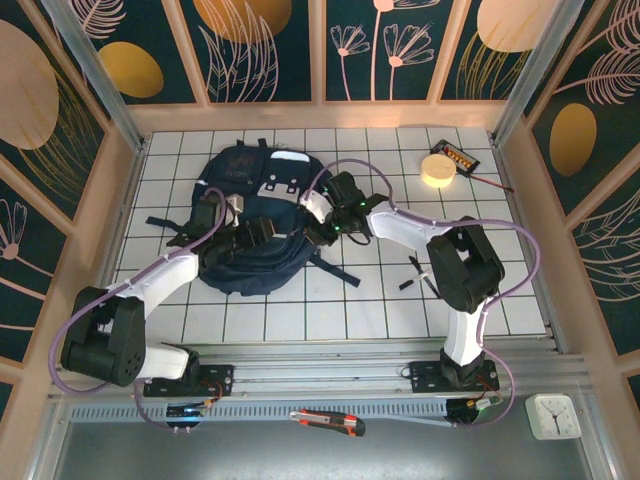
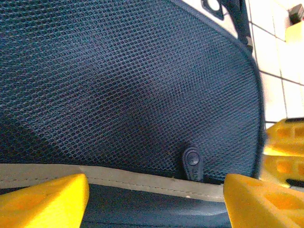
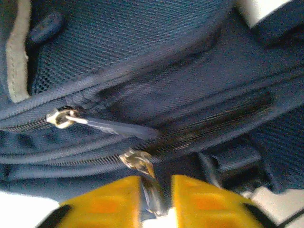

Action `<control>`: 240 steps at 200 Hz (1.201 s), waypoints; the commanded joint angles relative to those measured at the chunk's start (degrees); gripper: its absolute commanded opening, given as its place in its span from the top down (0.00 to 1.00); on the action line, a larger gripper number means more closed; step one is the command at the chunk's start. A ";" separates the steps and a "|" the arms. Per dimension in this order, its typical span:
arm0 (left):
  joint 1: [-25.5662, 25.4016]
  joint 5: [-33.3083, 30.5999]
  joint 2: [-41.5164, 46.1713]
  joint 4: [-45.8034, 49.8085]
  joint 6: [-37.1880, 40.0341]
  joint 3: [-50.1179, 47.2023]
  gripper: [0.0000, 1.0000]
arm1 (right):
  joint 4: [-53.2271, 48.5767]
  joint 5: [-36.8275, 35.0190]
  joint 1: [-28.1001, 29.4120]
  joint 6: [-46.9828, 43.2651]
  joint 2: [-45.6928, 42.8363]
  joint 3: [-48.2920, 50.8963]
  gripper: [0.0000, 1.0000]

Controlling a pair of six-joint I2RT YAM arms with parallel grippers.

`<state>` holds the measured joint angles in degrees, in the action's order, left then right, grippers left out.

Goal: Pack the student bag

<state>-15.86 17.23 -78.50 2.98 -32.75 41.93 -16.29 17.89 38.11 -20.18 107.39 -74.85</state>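
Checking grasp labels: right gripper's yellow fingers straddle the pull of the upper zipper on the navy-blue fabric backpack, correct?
Not the upper one. The right wrist view shows the right gripper straddling the pull of the lower zipper on the navy-blue fabric backpack. The upper zipper's pull lies free, above and to the left of it.

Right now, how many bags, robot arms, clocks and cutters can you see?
Bag: 1
Arms: 2 (left arm, right arm)
Clock: 1
Cutter: 1
Total: 5
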 commanded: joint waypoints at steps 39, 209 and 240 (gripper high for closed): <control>1.09 -7.12 6.72 11.83 9.79 8.22 0.04 | 11.07 -10.54 -1.51 -0.46 -21.81 13.48 0.01; -3.19 -4.65 22.07 10.31 55.86 -5.81 0.14 | 20.65 5.05 0.18 -15.86 -23.21 23.59 0.24; -4.01 -6.86 23.18 8.63 55.60 -8.85 0.13 | 23.25 8.57 0.30 -14.25 -16.40 22.61 0.25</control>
<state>-19.38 12.32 -56.29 12.25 19.57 34.96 5.61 22.52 38.11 -33.43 86.67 -51.99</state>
